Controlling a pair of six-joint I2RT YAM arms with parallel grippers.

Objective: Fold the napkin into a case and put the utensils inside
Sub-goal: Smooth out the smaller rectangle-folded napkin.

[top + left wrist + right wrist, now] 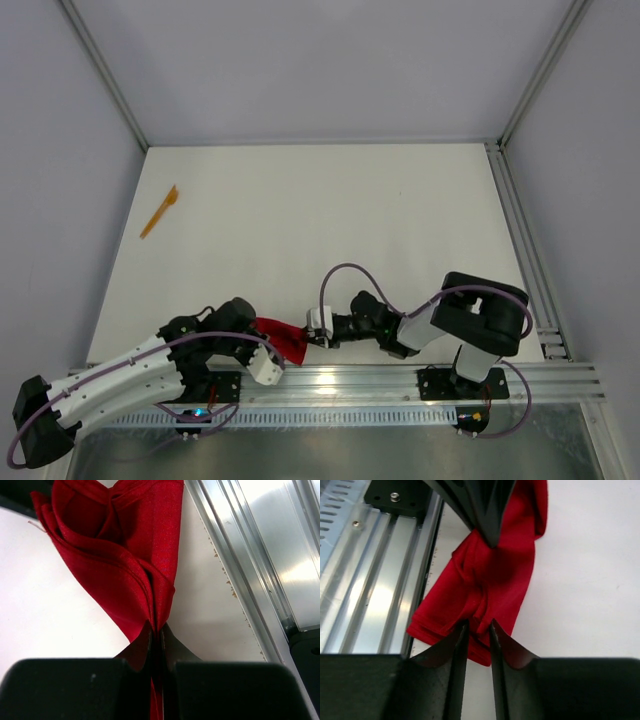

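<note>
Evidently, the left pincer [155,629] clenched, and the right pincer [478,625] was closing on, the bunched red napkin [285,338] at the desk's [300,220] near edge. Drawing them apart evenly, without tugging, looked the best way to flatten it.

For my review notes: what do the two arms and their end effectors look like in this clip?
Both have white links between black joints: the left arm is mostly white, the right arm carries a bulky black block. Thin purple cables loop along each. The left end effector and right end effector have matte black, tapering fingers. No markings show.
</note>
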